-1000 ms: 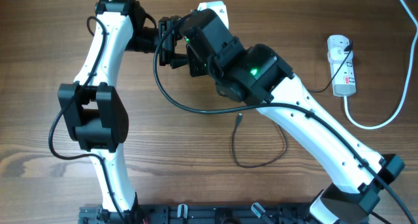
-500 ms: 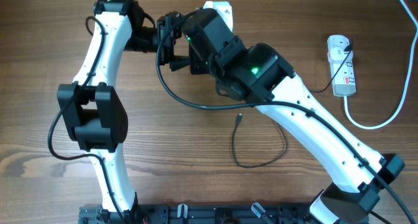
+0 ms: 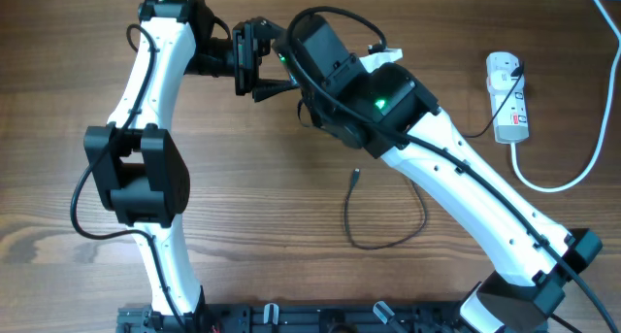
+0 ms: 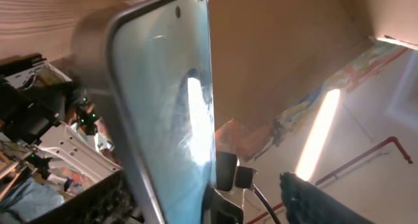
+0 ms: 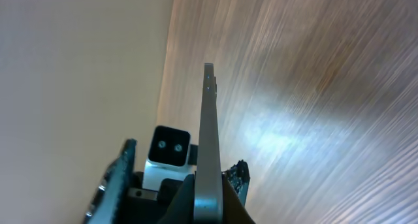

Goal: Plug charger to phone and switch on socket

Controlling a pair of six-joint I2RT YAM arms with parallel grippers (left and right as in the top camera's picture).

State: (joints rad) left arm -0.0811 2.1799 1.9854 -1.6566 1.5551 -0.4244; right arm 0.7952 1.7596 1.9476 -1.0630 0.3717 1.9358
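Silver-edged phone (image 5: 208, 132) is riding edge-on, pinched in the narrow right gripper (image 5: 183, 160), whose wrist is swinging round, apparently re-aiming its port, while the left gripper (image 3: 262, 61) is waiting wide beside it and the charger (image 3: 356, 177) is lying loose well below both.

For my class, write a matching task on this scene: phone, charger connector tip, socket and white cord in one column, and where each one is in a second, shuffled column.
Column A
1. phone
2. connector tip
3. socket
4. white cord

Column B
a. lying loose on the bare wood in the middle of the table
b. held edge-on in the right gripper, off the table
c. curving from the socket toward the table's right edge
d. lying flat at the right side of the table, away from both arms

Pairs: 1-b, 2-a, 3-d, 4-c
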